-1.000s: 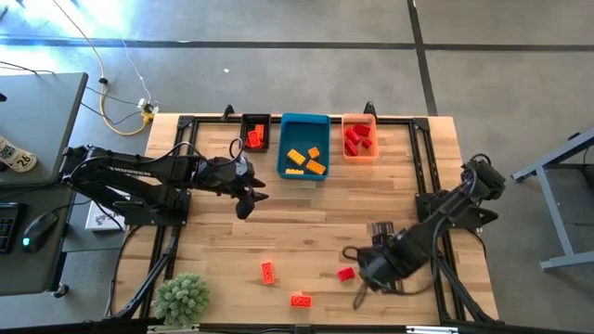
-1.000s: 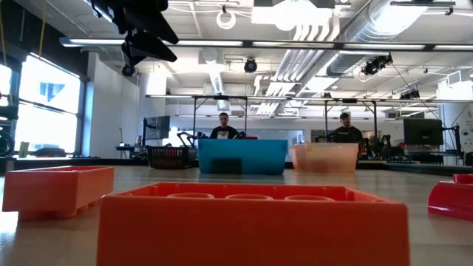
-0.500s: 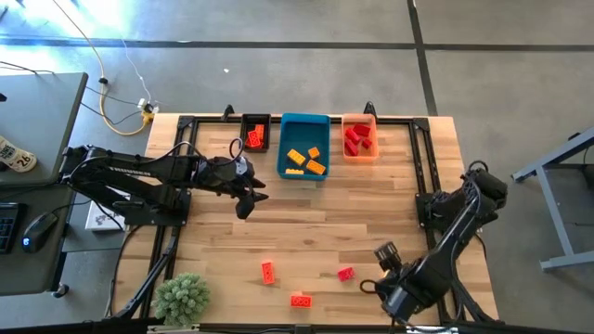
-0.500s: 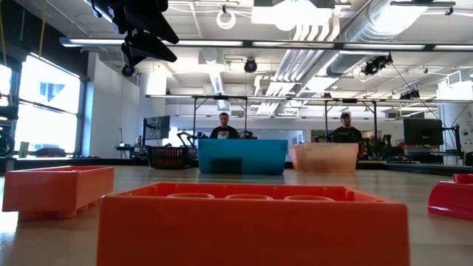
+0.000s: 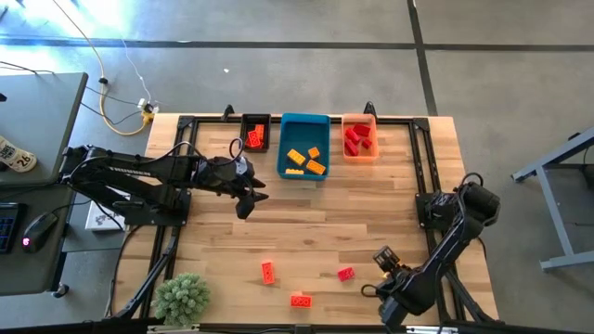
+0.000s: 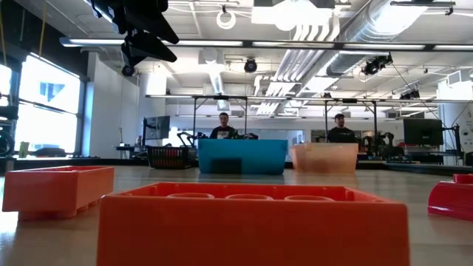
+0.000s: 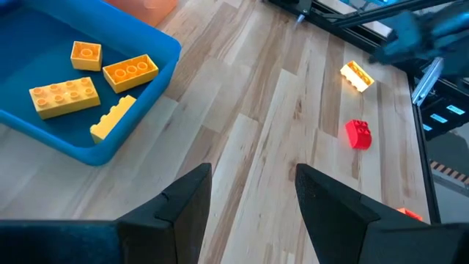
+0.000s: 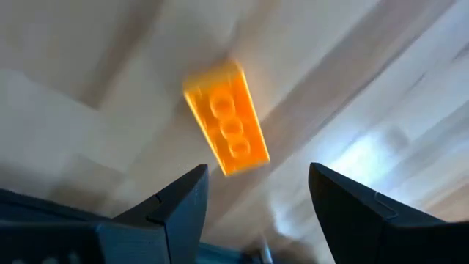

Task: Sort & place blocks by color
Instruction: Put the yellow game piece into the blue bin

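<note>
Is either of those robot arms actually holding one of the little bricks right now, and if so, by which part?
Nothing is held. The left gripper hangs open over bare table; the right gripper's open fingers frame an orange brick without touching it.

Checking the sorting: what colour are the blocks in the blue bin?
Yellow-orange blocks, in the blue bin; clearest in the left wrist view.
</note>
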{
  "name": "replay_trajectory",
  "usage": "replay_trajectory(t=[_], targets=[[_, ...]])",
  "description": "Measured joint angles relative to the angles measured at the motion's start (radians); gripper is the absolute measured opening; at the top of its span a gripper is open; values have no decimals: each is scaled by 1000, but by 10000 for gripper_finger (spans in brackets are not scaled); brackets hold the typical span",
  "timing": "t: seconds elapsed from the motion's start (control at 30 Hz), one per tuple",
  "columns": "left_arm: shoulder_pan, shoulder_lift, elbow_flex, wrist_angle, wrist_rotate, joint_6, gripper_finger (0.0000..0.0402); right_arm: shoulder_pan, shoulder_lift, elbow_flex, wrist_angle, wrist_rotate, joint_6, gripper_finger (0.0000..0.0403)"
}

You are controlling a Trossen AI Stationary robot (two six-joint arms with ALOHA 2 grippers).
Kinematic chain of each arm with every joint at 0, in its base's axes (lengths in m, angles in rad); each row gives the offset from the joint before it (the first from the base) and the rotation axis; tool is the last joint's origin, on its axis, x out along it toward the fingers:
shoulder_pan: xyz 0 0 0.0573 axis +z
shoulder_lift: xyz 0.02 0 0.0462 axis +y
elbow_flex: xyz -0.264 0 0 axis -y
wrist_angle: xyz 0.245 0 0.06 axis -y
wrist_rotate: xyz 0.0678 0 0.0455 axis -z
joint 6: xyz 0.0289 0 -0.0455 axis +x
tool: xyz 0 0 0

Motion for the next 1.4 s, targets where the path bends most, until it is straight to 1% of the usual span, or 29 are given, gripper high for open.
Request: replay_trajectory(t=[0.2, 0.37, 0.47, 0.57, 0.7, 0.83, 0.97, 1.27, 1.4], targets=[[0, 0, 0, 0, 0, 0, 186, 0, 0, -86, 11, -10, -31, 222], [0, 0, 0, 0, 0, -24, 186, 0, 0, -93, 73, -49, -66, 222], [0, 0, 0, 0, 0, -26, 186, 0, 0, -93, 140, -48, -109, 222], [0, 0, 0, 0, 0, -42, 186, -1, 0, -93, 168, -46, -138, 222], [0, 0, 0, 0, 0, -58, 186, -2, -2, -114, 165, -33, -120, 222], [0, 0, 0, 0, 0, -59, 186, -2, -2, -160, 186, -65, -122, 222], [0, 0, 0, 0, 0, -75, 186, -7, -2, -189, 197, -48, -133, 222], [0, 0, 0, 0, 0, -75, 186, -50, -2, -205, 262, -53, -174, 222], [0, 0, 0, 0, -1, -75, 186, -70, -2, -205, 297, -76, -174, 204]])
